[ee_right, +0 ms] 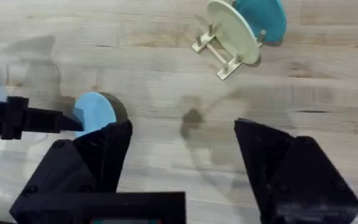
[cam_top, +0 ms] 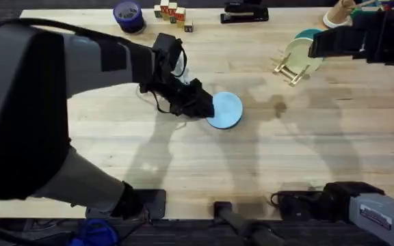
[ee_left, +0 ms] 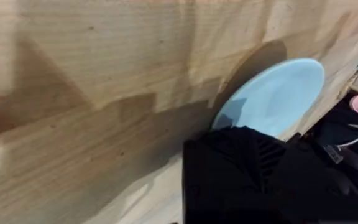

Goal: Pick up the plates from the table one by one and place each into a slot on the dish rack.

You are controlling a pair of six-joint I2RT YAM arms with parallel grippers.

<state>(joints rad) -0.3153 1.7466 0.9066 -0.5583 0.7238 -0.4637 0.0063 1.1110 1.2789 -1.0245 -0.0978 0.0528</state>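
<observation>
The left arm is filling much of the overhead view as a big dark blurry shape, so a lot of the table (cam_top: 265, 157) under it is hidden. The left gripper (cam_top: 207, 107) is sitting at the edge of the light blue plate (cam_top: 226, 110), and its black fingers are covering the plate's near edge. In the left wrist view the gripper body is blocking the lower part of the plate (ee_left: 272, 96), so the fingertips are hard to make out. It looks like it is pinching the plate's rim. In that view the plate is showing tilted, with a dark shadow behind it, so one side is lifting off the wood.

The plate is round, plain and pale blue, with a smooth middle and a thin rim. It is sitting near the middle of the table, well apart from the dish rack (cam_top: 287, 70).

The dish rack is standing at the far right of the table. A cream plate (cam_top: 301, 53) is standing on its edge in the rack, and a teal plate (cam_top: 309, 34) is peeking out behind it, mostly hidden. The right arm is crossing over that corner and cutting off part of the teal plate.

The right gripper (ee_right: 182, 146) is hanging above bare wood with its two black fingers spread wide and nothing between them.

At the far edge of the table a dark blue tape roll (cam_top: 128, 15) and some small toy blocks (cam_top: 172, 14) are sitting.
</observation>
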